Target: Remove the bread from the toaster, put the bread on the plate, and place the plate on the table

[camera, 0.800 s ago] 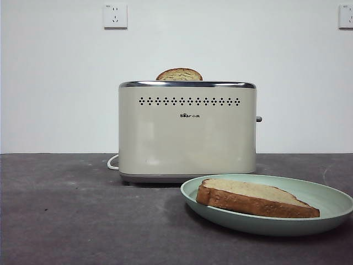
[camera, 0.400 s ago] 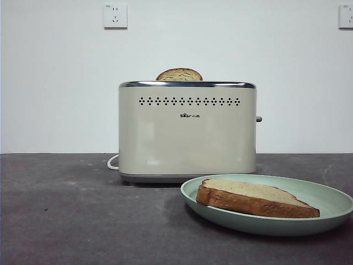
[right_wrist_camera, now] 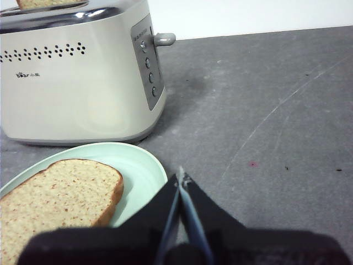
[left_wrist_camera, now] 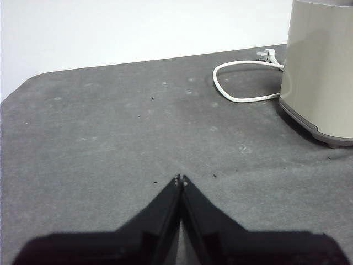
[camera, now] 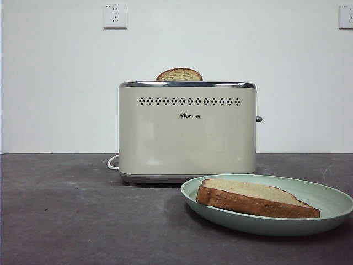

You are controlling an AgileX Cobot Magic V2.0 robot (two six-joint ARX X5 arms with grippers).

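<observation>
The bread (camera: 255, 197) lies flat on the mint-green plate (camera: 325, 201), which rests on the dark table (camera: 71, 221) in front of the toaster (camera: 187, 132). It also shows in the right wrist view (right_wrist_camera: 55, 193) on the plate (right_wrist_camera: 143, 165). A second slice (camera: 179, 74) pokes its domed top out of the toaster. My right gripper (right_wrist_camera: 181, 178) is shut and empty, low beside the plate's rim. My left gripper (left_wrist_camera: 180, 179) is shut and empty over bare table, on the toaster's (left_wrist_camera: 322, 66) cord side. Neither gripper shows in the front view.
A white cord (left_wrist_camera: 242, 83) loops on the table beside the toaster. The toaster's lever (right_wrist_camera: 164, 38) and buttons face the right arm's side. Two wall sockets (camera: 115, 15) sit on the white wall behind.
</observation>
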